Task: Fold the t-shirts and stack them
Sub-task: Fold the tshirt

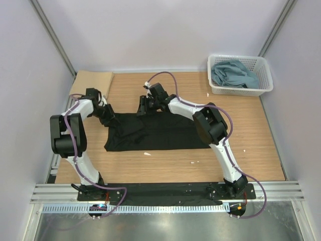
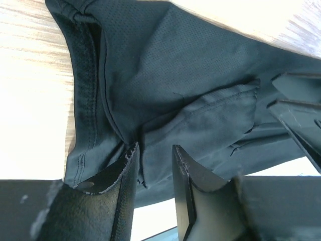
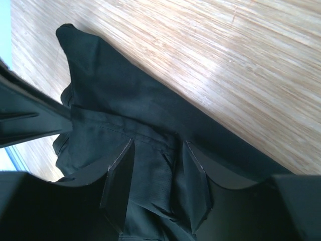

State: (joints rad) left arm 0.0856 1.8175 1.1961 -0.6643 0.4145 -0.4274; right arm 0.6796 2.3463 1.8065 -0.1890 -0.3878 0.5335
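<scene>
A black t-shirt (image 1: 155, 131) lies spread on the wooden table, its far left corner rumpled. My left gripper (image 1: 108, 116) is low at that corner. In the left wrist view its jaws (image 2: 154, 153) stand partly apart, with a hem and a sleeve fold (image 2: 200, 118) of the black shirt between them. My right gripper (image 1: 143, 106) is low at the shirt's far edge. Its jaws (image 3: 156, 145) are apart and straddle a bunched fold of the black cloth (image 3: 125, 100). A tan-beige shirt (image 1: 93, 80) lies folded at the far left. Blue-grey shirts (image 1: 232, 73) lie in the basket.
A white lattice basket (image 1: 266, 85) stands at the far right corner. Small white scraps (image 1: 147, 153) lie on the wood in front of the black shirt. Grey walls close in the table on three sides.
</scene>
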